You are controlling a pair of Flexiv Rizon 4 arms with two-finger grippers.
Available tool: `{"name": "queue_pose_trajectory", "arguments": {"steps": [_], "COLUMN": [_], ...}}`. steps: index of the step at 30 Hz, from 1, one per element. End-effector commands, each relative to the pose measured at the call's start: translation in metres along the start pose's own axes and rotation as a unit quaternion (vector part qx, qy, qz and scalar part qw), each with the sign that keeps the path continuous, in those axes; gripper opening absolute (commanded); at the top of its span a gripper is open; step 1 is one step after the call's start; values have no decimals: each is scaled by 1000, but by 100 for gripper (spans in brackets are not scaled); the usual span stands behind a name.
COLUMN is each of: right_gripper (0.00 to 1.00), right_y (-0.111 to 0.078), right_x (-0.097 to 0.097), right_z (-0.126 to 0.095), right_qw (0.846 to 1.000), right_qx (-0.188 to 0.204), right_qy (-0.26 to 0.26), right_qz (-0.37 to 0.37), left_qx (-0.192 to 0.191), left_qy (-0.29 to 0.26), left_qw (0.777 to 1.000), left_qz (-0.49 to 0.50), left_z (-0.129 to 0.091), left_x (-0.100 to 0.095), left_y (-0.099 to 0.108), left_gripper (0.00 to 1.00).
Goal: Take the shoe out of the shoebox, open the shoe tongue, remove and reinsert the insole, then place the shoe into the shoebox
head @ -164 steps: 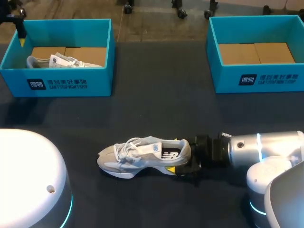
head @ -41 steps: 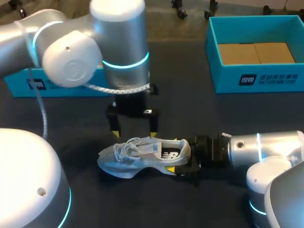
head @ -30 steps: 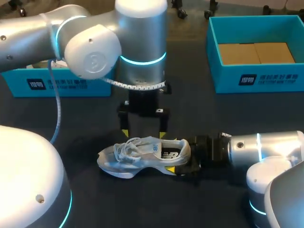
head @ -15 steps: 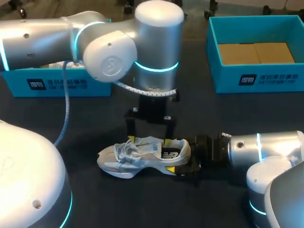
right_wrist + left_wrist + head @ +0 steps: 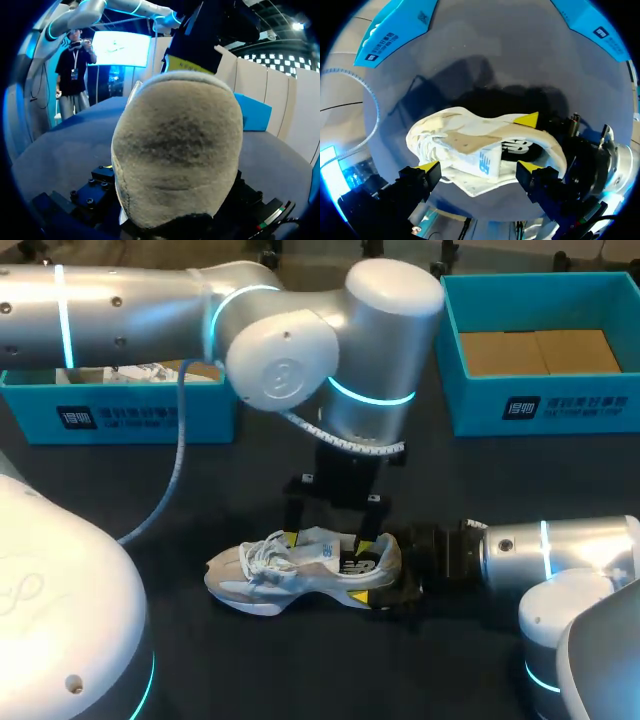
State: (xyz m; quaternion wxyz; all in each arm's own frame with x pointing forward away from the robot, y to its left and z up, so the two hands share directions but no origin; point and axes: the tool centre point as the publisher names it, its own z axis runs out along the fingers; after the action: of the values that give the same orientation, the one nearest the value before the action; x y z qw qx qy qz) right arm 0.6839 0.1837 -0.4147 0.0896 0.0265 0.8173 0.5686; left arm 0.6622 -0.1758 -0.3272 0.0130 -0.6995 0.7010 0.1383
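Head view: dark table (image 5: 480,470), left shoebox (image 5: 140,420) and right shoebox (image 5: 545,405) far, grey sneaker (image 5: 290,575) near-centre. Left gripper (image 5: 327,540) hangs spread over its tongue (image 5: 485,162); right gripper (image 5: 372,565) clamps the heel (image 5: 175,145).

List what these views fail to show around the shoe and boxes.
- Most of the insole: head and left wrist views; the tongue of the shoe covers it.
- Right gripper fingertips: right wrist view; the heel blocks them.
- Left shoebox interior: head view; my left arm covers most of it.
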Motion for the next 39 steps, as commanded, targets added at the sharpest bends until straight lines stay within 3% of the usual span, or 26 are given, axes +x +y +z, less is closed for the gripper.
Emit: {"name": "queue_pose_trajectory", "arguments": {"steps": [1, 17, 26, 28, 30, 33, 39], "right_gripper": [0, 0, 0, 0, 0, 0, 0], "right_y": [-1, -1, -1, -1, -1, -1, -1], "right_x": [-1, -1, -1, -1, -1, -1, -1], "right_z": [3, 3, 3, 3, 3, 3, 3], "right_qw": [1000, 1000, 1000, 1000, 1000, 1000, 1000], "right_qx": [1, 1, 1, 1, 1, 1, 1], "right_qy": [-1, -1, -1, -1, -1, -1, -1], "right_qz": [-1, -1, -1, -1, -1, -1, -1], "left_qx": [-1, -8, 4, 5, 5, 6, 13], "left_qy": [-17, -76, -93, -93, -90, -78, -65], "left_qw": [1000, 997, 995, 995, 996, 997, 998], "left_qz": [-4, -18, -27, -28, -28, -22, -11], "left_z": [5, 29, 29, 29, 28, 25, 21], "left_x": [3, -4, -18, -21, -24, -30, -39], "left_y": [-2, 1, 5, 3, 2, 3, 6], "left_gripper": [100, 100, 79, 65, 61, 64, 52]}}
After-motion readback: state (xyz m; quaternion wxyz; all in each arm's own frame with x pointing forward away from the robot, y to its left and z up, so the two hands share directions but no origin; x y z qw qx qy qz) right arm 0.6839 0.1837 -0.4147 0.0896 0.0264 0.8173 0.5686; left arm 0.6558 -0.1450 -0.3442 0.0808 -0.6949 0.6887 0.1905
